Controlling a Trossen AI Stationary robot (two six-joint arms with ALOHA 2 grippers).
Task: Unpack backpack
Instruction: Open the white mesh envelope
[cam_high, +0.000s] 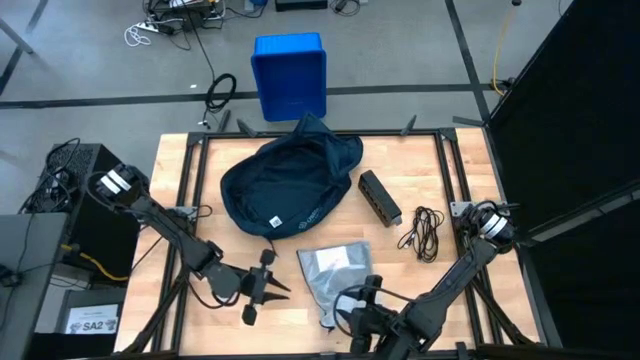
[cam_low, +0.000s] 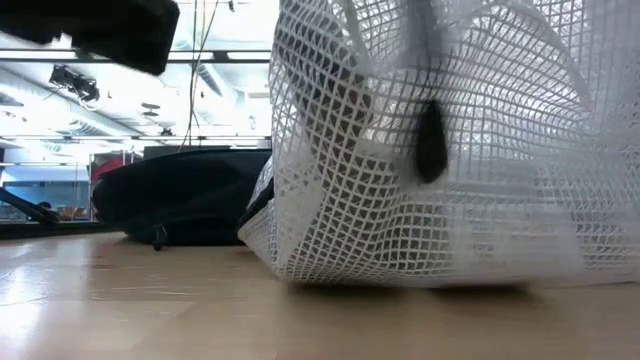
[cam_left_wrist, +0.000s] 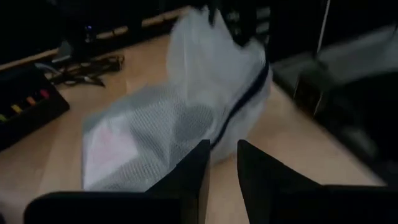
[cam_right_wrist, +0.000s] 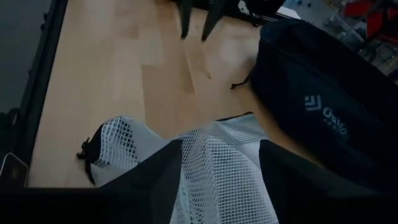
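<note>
The dark navy backpack (cam_high: 290, 185) lies slumped on the wooden table's far middle, its white logo (cam_right_wrist: 329, 115) facing the near edge. A white mesh bag (cam_high: 335, 272) with something pale inside lies near the front edge, and its bottom rests on the wood (cam_low: 400, 275). My right gripper (cam_right_wrist: 219, 146) is at the bag's near end, part open around the mesh. My left gripper (cam_high: 280, 287) hovers left of the bag, pointing at it. Its fingers (cam_left_wrist: 224, 149) are slightly open and hold nothing. My right gripper has bunched mesh (cam_right_wrist: 214, 165) at the bag's near end between its two parted fingers; how many layers, I cannot tell. The fingers come from the table's near right, slanting down. That end is raised (cam_left_wrist: 217, 37), while the bag's other part stays on the table.
A black power strip (cam_high: 380, 197) and a coiled black cable (cam_high: 425, 232) lie right of the backpack. A bright blue bin (cam_high: 290, 75) stands on the floor beyond the far edge. Bare wood (cam_high: 190, 190) shows left of the backpack.
</note>
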